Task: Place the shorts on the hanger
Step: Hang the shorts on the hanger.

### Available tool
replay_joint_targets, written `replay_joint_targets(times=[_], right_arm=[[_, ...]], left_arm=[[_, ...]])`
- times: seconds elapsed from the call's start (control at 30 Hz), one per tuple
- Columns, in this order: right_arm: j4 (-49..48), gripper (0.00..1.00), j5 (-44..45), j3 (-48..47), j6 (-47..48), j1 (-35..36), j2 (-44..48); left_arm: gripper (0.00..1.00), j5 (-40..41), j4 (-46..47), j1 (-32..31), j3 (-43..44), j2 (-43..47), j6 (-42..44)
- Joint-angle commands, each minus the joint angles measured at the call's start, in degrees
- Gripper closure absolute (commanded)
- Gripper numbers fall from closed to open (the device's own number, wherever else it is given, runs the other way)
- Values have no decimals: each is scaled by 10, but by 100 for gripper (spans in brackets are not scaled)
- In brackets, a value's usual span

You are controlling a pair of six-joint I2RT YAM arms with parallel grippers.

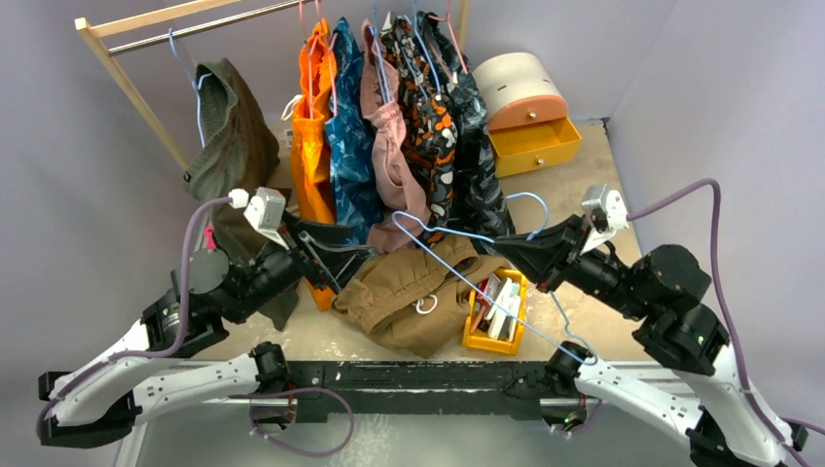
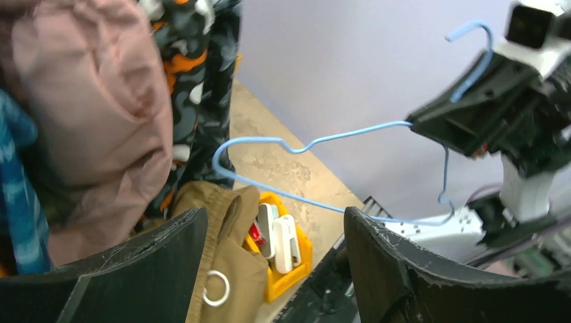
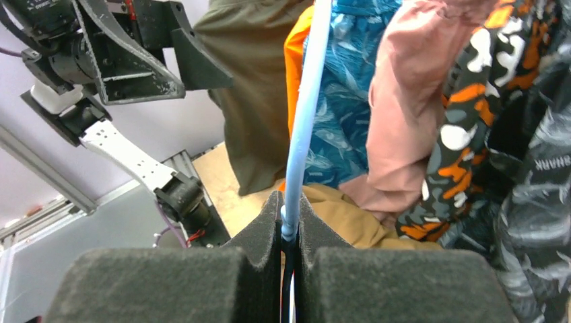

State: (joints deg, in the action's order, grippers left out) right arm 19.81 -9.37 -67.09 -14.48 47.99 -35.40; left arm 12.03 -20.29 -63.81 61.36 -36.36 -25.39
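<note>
The tan-brown shorts [image 1: 413, 292] lie bunched on the table under the rack, white drawstring loop [image 1: 425, 305] on top. My right gripper [image 1: 504, 249] is shut on the light-blue hanger [image 1: 443, 233] and holds it tilted in the air above the shorts, hook [image 1: 533, 204] pointing back. In the right wrist view the pads [image 3: 266, 229] pinch the hanger wire [image 3: 306, 101], with the shorts [image 3: 350, 215] beyond. My left gripper [image 1: 342, 257] is open and empty, just left of the shorts. In the left wrist view the shorts [image 2: 225, 262] lie between the fingers [image 2: 141, 269], the hanger [image 2: 269, 141] above.
A yellow bin [image 1: 477, 341] of small items sits against the shorts' right side. Behind hangs a wooden rack [image 1: 126, 24] with an olive garment [image 1: 229, 136], orange shorts [image 1: 313, 126] and several patterned clothes. A round box with a yellow drawer [image 1: 530, 107] stands back right.
</note>
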Motion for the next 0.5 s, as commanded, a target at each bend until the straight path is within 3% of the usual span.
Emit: replay_joint_targets(times=[0.0, 0.13, 0.33, 0.47], right_arm=[[0, 100, 83, 33, -22, 2, 47], [10, 100, 105, 50, -36, 2, 71], [32, 100, 134, 65, -45, 2, 84], [46, 100, 148, 78, -46, 2, 76]], left_arm=[[26, 88, -51, 1, -56, -11, -189], [24, 77, -76, 1, -90, -29, -241], [22, 45, -36, 1, -152, -37, -269], [25, 76, -83, 1, -147, -66, -271]])
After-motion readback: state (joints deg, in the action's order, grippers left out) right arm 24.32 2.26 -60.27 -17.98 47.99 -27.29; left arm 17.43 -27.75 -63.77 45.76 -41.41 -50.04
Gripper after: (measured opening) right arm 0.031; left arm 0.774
